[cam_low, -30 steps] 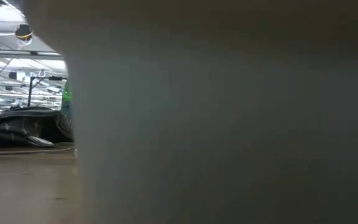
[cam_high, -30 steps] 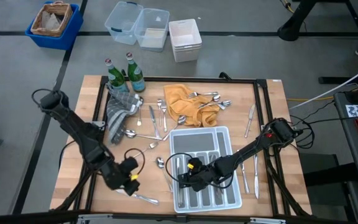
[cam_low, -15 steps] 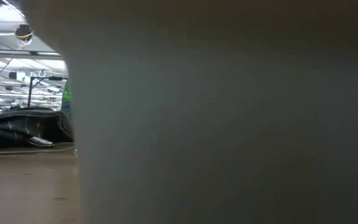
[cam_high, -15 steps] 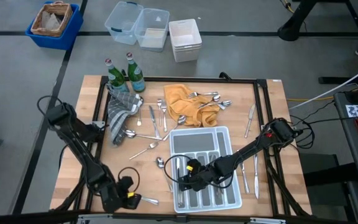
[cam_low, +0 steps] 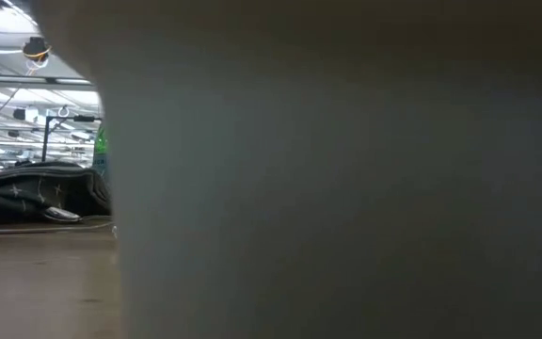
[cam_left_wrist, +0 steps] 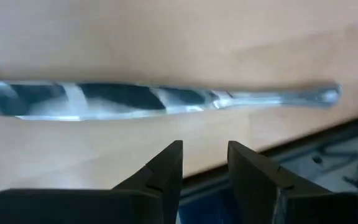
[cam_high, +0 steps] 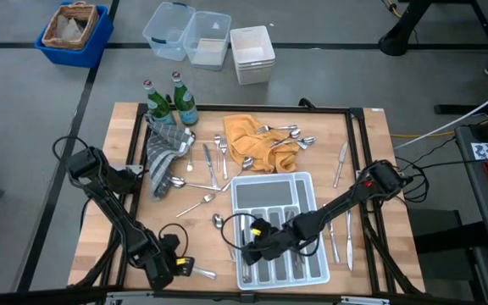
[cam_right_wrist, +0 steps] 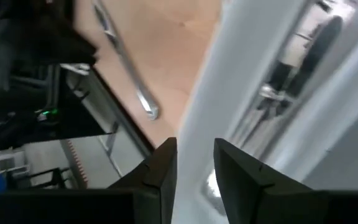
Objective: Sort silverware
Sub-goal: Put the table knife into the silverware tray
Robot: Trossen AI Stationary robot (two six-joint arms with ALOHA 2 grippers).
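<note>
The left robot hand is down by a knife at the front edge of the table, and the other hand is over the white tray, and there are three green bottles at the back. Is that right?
Almost. The high view shows two green bottles, not three. The rest holds: the left gripper is by the knife at the table's front edge, and the right gripper is over the white tray.

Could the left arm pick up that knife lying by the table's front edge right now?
Probably yes. The left gripper hovers open right beside the knife, which lies alone on bare table with nothing between them.
</note>
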